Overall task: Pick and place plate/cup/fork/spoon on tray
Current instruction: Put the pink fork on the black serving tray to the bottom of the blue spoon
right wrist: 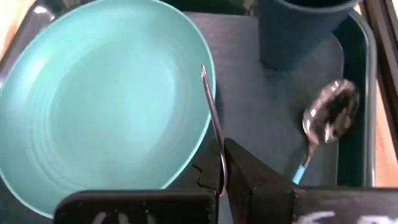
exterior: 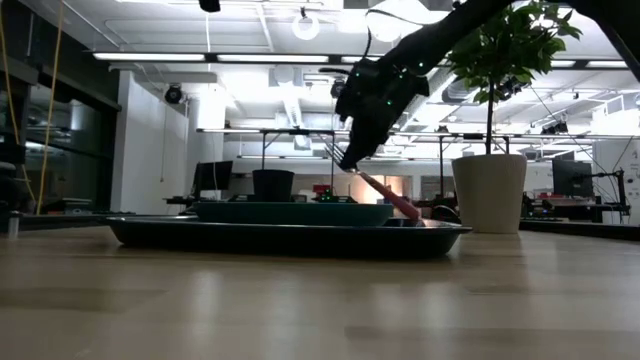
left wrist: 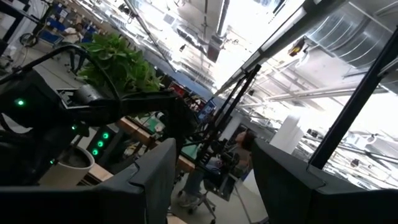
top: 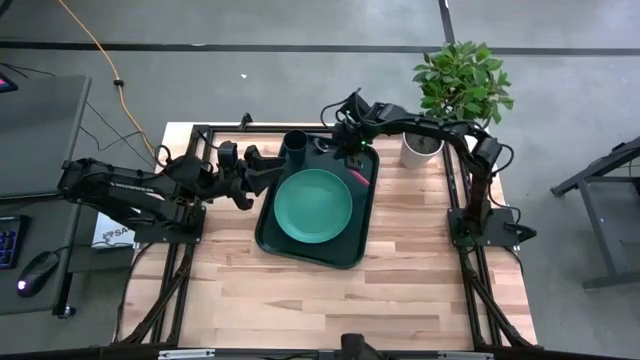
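The teal plate [top: 313, 205] lies flat in the dark green tray [top: 270, 235]. The dark cup [top: 296, 145] stands upright in the tray's far left corner. The spoon [right wrist: 326, 118] lies on the tray floor beside the cup, its blue handle [right wrist: 301, 169] toward my right gripper. My right gripper [top: 348, 152] is above the tray's far right part, shut on the pink-handled fork [exterior: 385, 195]. My left gripper [top: 262, 166] is open and empty just off the tray's left rim, near the cup. My right gripper pinches the fork's metal neck [right wrist: 219, 167] between its two fingers, coming from above and slanting down. The tines [right wrist: 207, 93] stick out past the fingers over the plate's rim. The pink handle [exterior: 395, 203] slants down, its free end at the tray's floor by the right rim.
A white pot with a green plant [top: 425, 148] stands on the table just right of the tray's far corner, close to my right arm. Bare wood tabletop [top: 330, 300] lies toward the near edge.
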